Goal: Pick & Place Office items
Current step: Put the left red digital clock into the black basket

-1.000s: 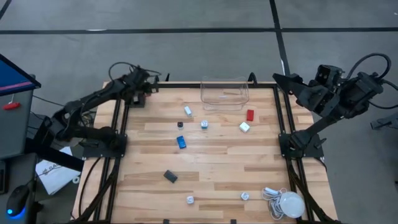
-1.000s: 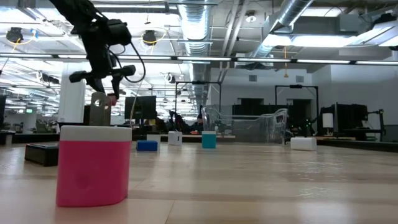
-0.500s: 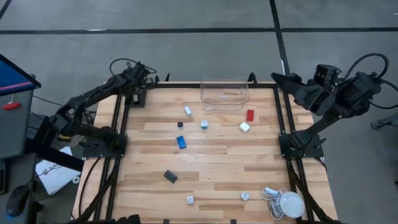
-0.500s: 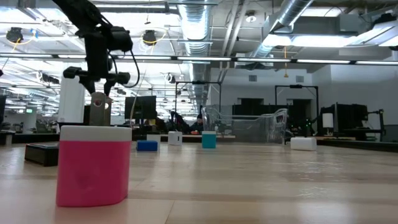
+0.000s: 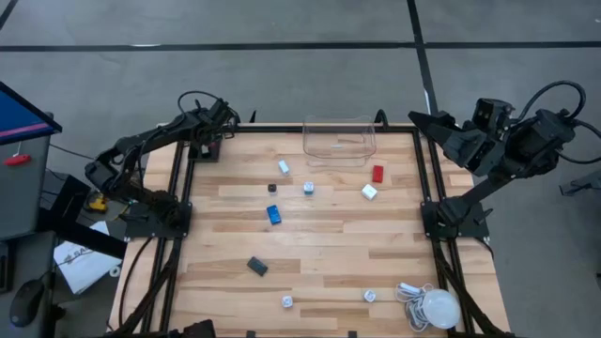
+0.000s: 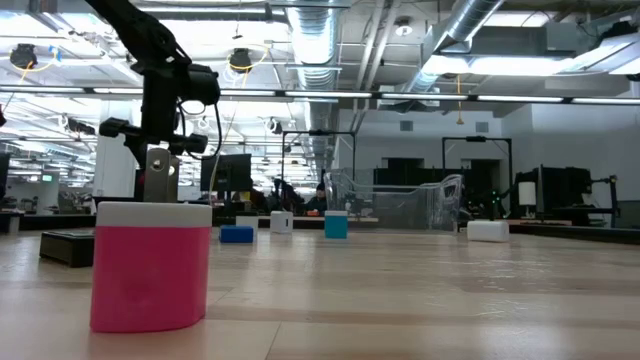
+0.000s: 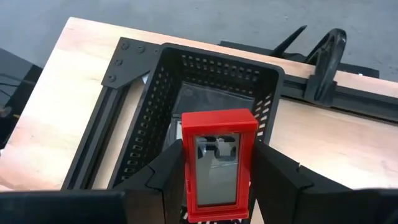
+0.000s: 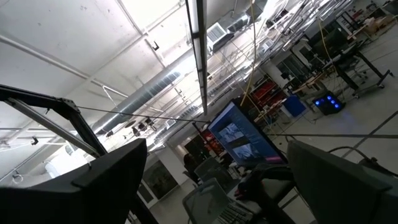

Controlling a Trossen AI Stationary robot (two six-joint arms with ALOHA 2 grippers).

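My left gripper (image 5: 208, 131) hangs over a black perforated basket (image 7: 205, 81) at the table's far left corner, shut on a red-framed piece with a clear window (image 7: 217, 158). In the low view the left gripper (image 6: 160, 150) shows with the piece below it. Other office items lie flat on the wooden table: a blue one (image 5: 273, 214), a red one (image 5: 377, 174), white ones (image 5: 284, 166) (image 5: 369, 192) and a black one (image 5: 256, 267). My right gripper (image 5: 424, 124) is raised beyond the far right corner, open, and its fingers (image 8: 106, 180) point up at the ceiling. My left gripper pinches the red-framed piece by its two long sides (image 7: 185, 171), one finger (image 7: 163, 177) on each side, near the end closest to the wrist. The fingers slant down and lie along the piece. It is lifted clear, above the basket's opening.
A clear plastic container (image 5: 339, 141) stands at the middle of the far edge. A white round bulb with a coiled cable (image 5: 437, 308) lies in the near right corner. Small silvery pieces (image 5: 287, 301) (image 5: 370, 296) sit near the front edge. A pink block with a white top (image 6: 150, 265) stands close to the low camera.
My left gripper has tipped further downward and sunk a little toward the black basket, still shut on the red-framed piece. The left arm's elbow has swung toward the table's far edge.
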